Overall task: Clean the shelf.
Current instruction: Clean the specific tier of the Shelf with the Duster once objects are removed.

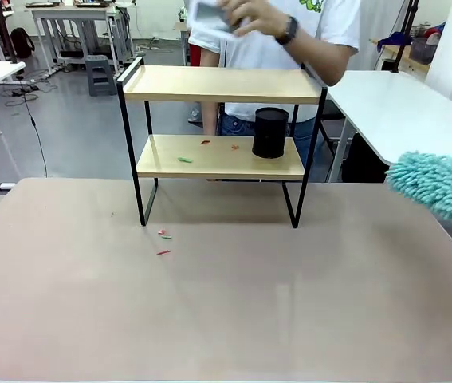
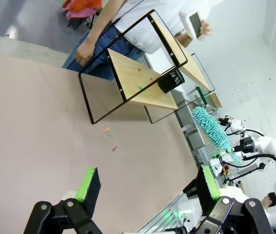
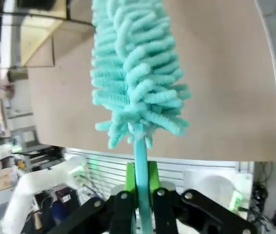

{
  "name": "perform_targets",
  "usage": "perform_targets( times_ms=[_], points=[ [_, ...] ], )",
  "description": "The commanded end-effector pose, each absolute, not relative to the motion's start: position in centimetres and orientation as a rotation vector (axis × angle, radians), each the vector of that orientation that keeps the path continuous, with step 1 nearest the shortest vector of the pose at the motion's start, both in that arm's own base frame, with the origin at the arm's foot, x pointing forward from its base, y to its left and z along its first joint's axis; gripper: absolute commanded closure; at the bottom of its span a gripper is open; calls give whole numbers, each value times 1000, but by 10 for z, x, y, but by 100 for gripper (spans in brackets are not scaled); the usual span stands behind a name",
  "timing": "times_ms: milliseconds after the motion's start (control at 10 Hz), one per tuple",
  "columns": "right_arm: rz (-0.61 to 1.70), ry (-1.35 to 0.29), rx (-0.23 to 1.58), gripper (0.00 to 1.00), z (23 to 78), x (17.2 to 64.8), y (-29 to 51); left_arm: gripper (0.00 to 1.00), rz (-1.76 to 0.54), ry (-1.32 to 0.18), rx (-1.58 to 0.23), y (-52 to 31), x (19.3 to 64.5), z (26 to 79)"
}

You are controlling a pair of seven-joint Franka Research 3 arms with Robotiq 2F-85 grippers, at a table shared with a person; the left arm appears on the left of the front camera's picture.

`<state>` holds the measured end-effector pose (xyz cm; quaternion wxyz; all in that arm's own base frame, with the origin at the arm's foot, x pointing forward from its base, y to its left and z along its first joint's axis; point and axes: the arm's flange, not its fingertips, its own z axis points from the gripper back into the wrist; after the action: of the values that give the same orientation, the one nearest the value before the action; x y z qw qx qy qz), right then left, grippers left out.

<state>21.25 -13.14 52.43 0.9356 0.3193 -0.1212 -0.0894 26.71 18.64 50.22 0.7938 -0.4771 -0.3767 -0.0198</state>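
Right of the shelf, right gripper clamps a teal duster; left gripper spread wide

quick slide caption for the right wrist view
Right gripper shut on a teal duster by its handle, fluffy head held over the tan table

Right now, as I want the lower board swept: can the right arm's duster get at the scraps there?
Probably yes: the shelf is open in front, though the black cup stands between the duster, held in the right gripper, and the scraps.
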Motion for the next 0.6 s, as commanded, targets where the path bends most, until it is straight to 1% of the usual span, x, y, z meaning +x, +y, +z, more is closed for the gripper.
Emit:
perform_targets(
  times_ms=[0,500],
  points=[
    [-142,-319,703,88,547,192,-145,0,-57,-835,-1034,185,268,503],
    [-142,-319,703,88,547,192,-145,0,-57,-835,-1034,185,268,503]
  ],
)
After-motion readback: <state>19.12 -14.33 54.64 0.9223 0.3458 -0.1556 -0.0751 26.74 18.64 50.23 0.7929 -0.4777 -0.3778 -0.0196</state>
